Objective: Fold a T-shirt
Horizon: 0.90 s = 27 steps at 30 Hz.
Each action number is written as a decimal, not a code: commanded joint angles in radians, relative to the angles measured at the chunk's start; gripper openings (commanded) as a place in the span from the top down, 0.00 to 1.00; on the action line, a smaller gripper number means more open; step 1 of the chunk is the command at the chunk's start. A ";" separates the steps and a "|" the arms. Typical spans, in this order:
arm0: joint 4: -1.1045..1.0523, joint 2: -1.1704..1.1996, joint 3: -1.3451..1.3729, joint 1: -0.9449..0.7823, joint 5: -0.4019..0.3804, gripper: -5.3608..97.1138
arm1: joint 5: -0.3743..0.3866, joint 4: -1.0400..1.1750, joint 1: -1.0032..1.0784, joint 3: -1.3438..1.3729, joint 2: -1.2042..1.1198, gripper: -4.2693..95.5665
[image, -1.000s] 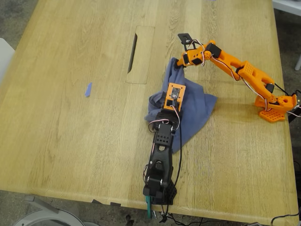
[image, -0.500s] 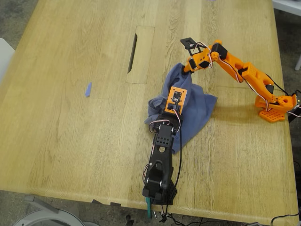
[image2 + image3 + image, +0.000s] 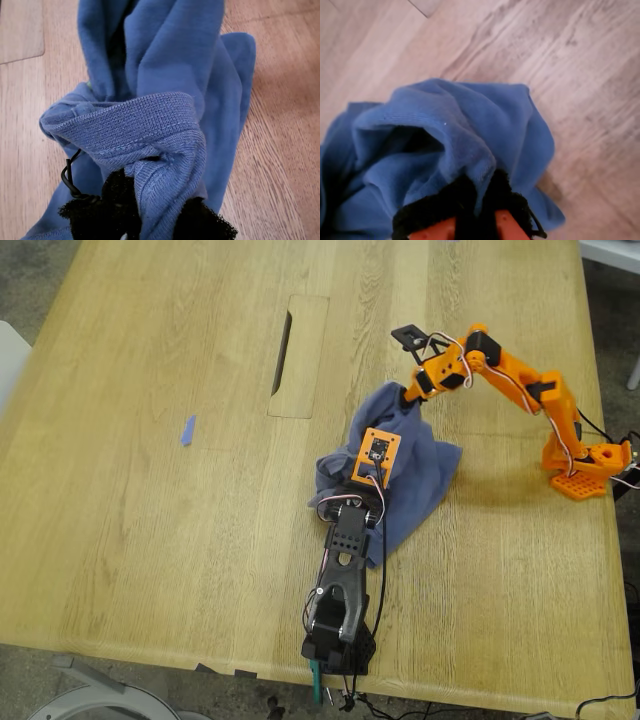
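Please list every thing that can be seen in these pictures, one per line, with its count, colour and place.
T-shirt: one, slate blue, bunched on the table right of centre in the exterior view, one end lifted.
Scrap of tape: one, blue, lying alone on the table towards the exterior view's left.
Table: one, light wood, under everything.
Inset panel: one, same wood with a dark slot, in the tabletop beyond the T-shirt.
Orange arm: one, base at the exterior view's right, holding up the lifted end.
Black arm: one, orange head, base at the table's near edge, reaching onto the T-shirt.
My first gripper: black pads, shut on a ribbed edge.
My second gripper: black pads, shut on a fold.
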 commanded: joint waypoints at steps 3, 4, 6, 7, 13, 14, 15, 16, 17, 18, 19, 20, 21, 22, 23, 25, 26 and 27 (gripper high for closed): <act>0.005 0.064 -0.103 0.025 -0.017 0.95 | 0.012 0.002 -0.006 0.190 0.206 0.96; 0.020 0.064 -0.106 0.029 -0.020 0.95 | 0.015 0.002 -0.011 0.229 0.229 0.96; 0.054 0.064 -0.110 0.040 -0.025 0.95 | 0.018 -0.002 -0.018 0.301 0.270 0.96; 0.074 0.064 -0.115 0.046 -0.028 0.95 | 0.020 -0.003 -0.025 0.334 0.288 0.96; 0.156 0.064 -0.141 0.069 -0.041 0.94 | 0.040 -0.063 -0.080 0.583 0.436 0.96; 0.170 0.064 -0.147 0.074 -0.043 0.94 | 0.041 -0.077 -0.086 0.620 0.460 0.96; 0.179 0.064 -0.150 0.081 -0.044 0.94 | 0.043 -0.087 -0.092 0.658 0.485 0.96; 0.179 0.064 -0.150 0.092 -0.046 0.94 | 0.043 -0.100 -0.095 0.698 0.511 0.96; 0.179 0.064 -0.150 0.101 -0.048 0.94 | 0.044 -0.114 -0.100 0.742 0.537 0.96; 0.179 0.064 -0.150 0.114 -0.048 0.94 | 0.044 -0.130 -0.104 0.787 0.566 0.96; 0.179 0.064 -0.150 0.126 -0.048 0.94 | 0.044 -0.147 -0.110 0.830 0.594 0.96; 0.179 0.064 -0.150 0.143 -0.049 0.94 | 0.044 -0.166 -0.115 0.871 0.620 0.96; 0.181 0.064 -0.149 0.161 -0.049 0.94 | 0.044 -0.181 -0.120 0.911 0.646 0.96; 0.184 0.064 -0.146 0.183 -0.051 0.94 | 0.044 -0.195 -0.124 0.948 0.670 0.96; 0.184 0.064 -0.140 0.204 -0.051 0.94 | 0.044 -0.210 -0.129 0.988 0.693 0.96; 0.184 0.064 -0.126 0.245 -0.052 0.94 | 0.044 -0.241 -0.137 1.072 0.747 0.96; 0.184 0.064 -0.117 0.262 -0.054 0.94 | 0.044 -0.259 -0.141 1.117 0.775 0.96; 0.179 0.066 -0.106 0.279 -0.054 0.94 | 0.044 -0.279 -0.146 1.160 0.801 0.96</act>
